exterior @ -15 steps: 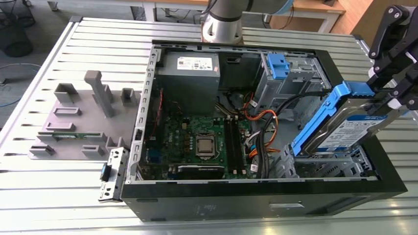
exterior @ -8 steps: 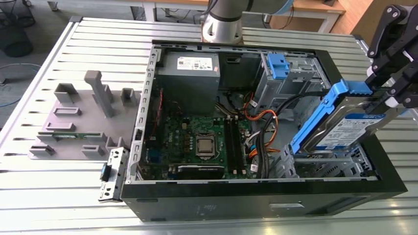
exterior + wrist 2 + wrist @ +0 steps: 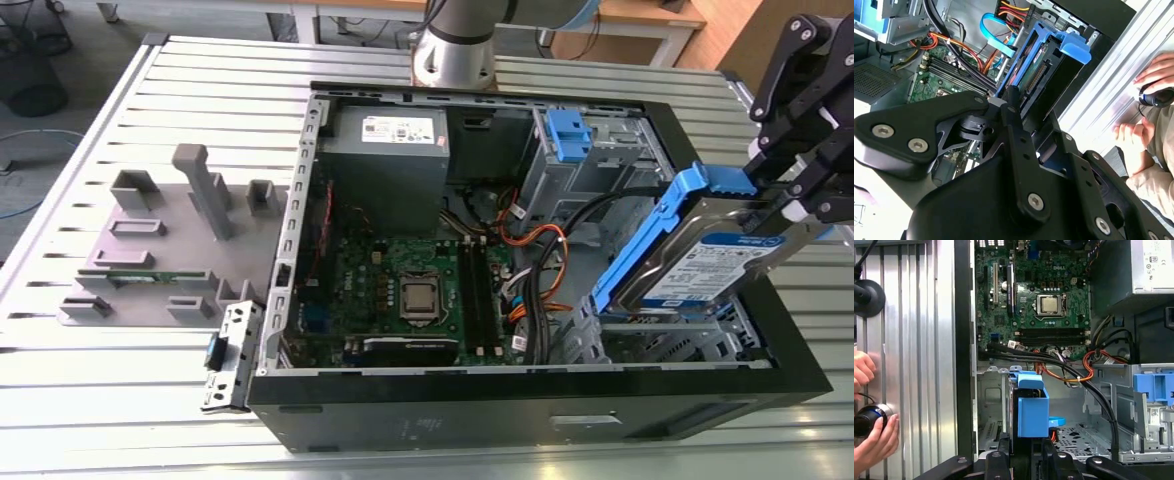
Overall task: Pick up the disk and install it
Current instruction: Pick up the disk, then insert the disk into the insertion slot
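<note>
The disk (image 3: pixel 710 266), a silver-grey drive with a blue-and-white label and blue rails, hangs tilted over the right end of the open computer case (image 3: pixel 467 96). My gripper (image 3: pixel 795 196) is shut on its upper end, coming in from the exterior view's right. The disk's lower end is just above the metal drive bay (image 3: pixel 667 335) in the case's near right corner. In the second wrist view the disk (image 3: pixel 1030 65) runs away from my gripper (image 3: pixel 1021 117), its connector edge showing. In the first wrist view the blue rail end of the disk (image 3: pixel 1032 411) sits above my gripper (image 3: pixel 1026 456).
Inside the case lie the motherboard (image 3: pixel 400 280), a grey power-supply box (image 3: pixel 387 150), orange and black cables (image 3: pixel 541 255) and a blue latch (image 3: pixel 567 135). A grey fixture plate (image 3: pixel 160 240) lies to the exterior view's left. A person's hands (image 3: pixel 874 440) rest on the slatted table beside the case.
</note>
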{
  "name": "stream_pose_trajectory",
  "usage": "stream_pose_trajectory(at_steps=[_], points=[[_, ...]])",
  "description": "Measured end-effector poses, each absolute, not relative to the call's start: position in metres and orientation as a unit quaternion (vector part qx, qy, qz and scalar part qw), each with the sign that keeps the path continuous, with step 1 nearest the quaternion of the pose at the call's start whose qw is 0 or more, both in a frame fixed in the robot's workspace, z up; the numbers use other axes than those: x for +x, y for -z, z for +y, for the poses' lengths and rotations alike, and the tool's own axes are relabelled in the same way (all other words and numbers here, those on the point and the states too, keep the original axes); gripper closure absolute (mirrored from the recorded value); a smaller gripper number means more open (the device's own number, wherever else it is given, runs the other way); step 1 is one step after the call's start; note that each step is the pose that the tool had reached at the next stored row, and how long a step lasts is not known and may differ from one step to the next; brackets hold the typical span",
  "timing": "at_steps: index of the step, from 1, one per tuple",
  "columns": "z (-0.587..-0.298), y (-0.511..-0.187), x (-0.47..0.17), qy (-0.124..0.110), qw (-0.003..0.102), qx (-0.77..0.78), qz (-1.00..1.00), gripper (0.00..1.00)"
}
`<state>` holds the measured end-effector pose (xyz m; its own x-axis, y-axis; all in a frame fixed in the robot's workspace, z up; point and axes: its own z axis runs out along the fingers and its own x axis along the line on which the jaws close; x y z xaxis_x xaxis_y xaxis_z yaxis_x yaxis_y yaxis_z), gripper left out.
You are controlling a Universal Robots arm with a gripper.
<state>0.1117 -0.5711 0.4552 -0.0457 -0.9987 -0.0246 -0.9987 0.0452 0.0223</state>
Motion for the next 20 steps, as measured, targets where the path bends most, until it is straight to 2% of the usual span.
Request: stream_pose_trajectory(at_steps=[20], points=[[-0.571, -0.4522, 0.1139, -0.017, 0.001, -0.693, 0.721, 0.65]])
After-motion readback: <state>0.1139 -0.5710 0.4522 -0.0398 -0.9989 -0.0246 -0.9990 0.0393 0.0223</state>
